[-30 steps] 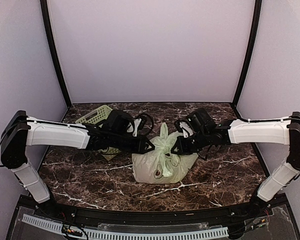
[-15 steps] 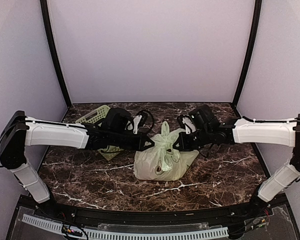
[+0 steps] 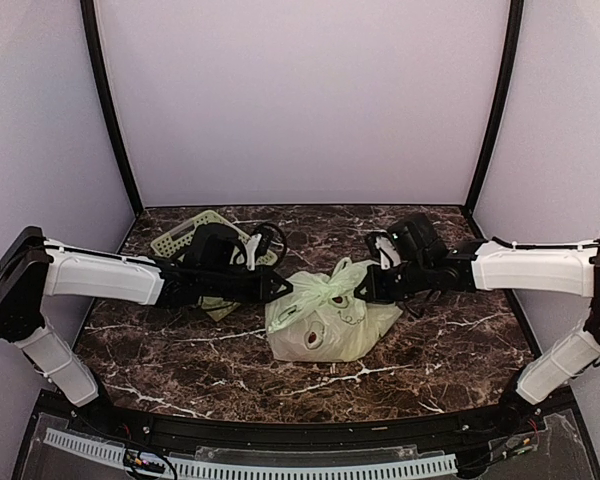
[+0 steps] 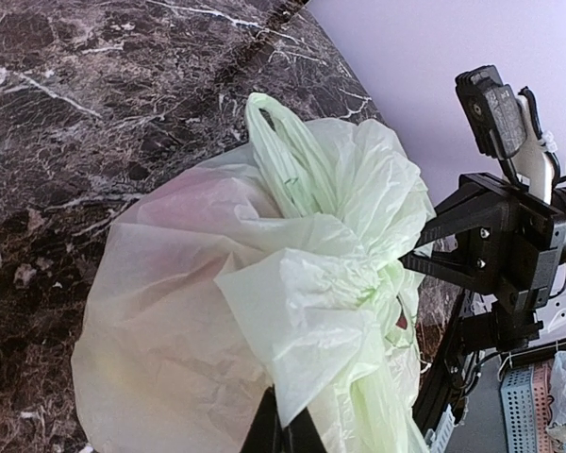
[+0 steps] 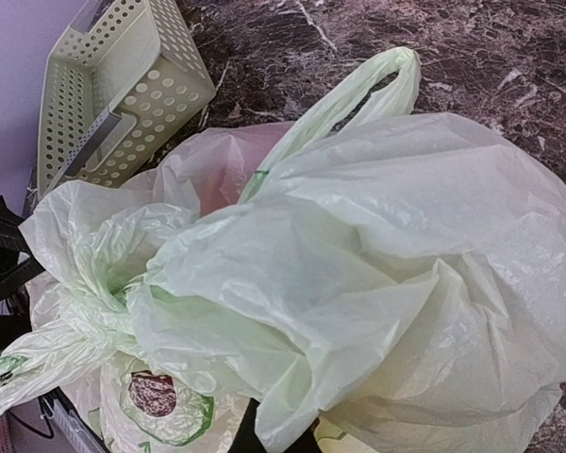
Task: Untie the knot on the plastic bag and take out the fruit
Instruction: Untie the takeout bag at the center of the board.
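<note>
The pale green plastic bag (image 3: 330, 322) lies in the middle of the table, closed. Its bunched knot (image 3: 330, 289) sits on top between my two grippers. My left gripper (image 3: 286, 288) is shut on a fold of bag plastic left of the knot; its fingers (image 4: 281, 432) pinch that fold. My right gripper (image 3: 361, 291) is shut on bag plastic right of the knot, pinching a fold at the bottom of the right wrist view (image 5: 275, 436). One loop handle (image 5: 358, 87) hangs free. The fruit is hidden inside; only a reddish shape (image 5: 210, 179) shows through the plastic.
A rigid pale green perforated basket (image 3: 185, 240) lies tilted at the back left behind my left arm, and also shows in the right wrist view (image 5: 113, 90). The dark marble table (image 3: 450, 340) ends at a black rail in front.
My left gripper has drawn back to the left and my right slightly to the right, both holding plastic. The bag's top is stretched wider and the upright handle has dropped lower.
</note>
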Available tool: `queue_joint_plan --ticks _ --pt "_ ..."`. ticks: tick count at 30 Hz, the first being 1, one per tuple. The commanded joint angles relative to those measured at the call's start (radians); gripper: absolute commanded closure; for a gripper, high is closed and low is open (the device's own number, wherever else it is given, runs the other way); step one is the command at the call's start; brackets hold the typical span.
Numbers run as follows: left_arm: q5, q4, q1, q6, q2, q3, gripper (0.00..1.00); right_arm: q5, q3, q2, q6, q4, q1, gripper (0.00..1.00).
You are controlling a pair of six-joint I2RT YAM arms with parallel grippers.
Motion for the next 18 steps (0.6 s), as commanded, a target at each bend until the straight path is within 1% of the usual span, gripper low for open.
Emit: queue_joint_plan --ticks 1,6,7,8,10,12,14,16,18 --pt "0.016 0.041 0.019 -0.035 -0.029 -0.043 0.99 0.012 -0.023 -0.018 0.012 -0.013 -0.019 1.00" --pt "0.045 0.058 0.020 -0.026 -0.024 -0.034 0.99 -0.007 -0.005 -0.072 -0.060 -0.005 -0.019 1.00" --pt "0.047 0.059 0.019 -0.023 -0.027 -0.032 0.99 -0.017 0.001 -0.091 -0.088 -0.005 -0.018 0.98" --pt "0.051 0.061 0.020 -0.019 -0.028 -0.029 0.99 -0.023 0.008 -0.111 -0.112 -0.010 -0.019 0.89" --pt "0.061 0.057 0.020 -0.008 -0.027 -0.019 0.99 -0.023 0.023 -0.159 -0.167 -0.026 -0.018 0.67" --pt "0.070 0.049 0.019 -0.003 -0.025 -0.011 0.99 -0.018 0.036 -0.199 -0.212 -0.039 -0.018 0.51" --pt "0.074 0.049 0.019 -0.002 -0.025 -0.008 0.99 -0.027 0.072 -0.208 -0.262 -0.067 -0.021 0.44" --pt "0.077 0.049 0.019 -0.001 -0.028 -0.007 0.99 -0.043 0.128 -0.184 -0.293 -0.119 -0.032 0.41" --pt "0.075 0.046 0.020 0.002 -0.031 -0.007 0.99 -0.103 0.178 -0.132 -0.324 -0.154 -0.056 0.38"
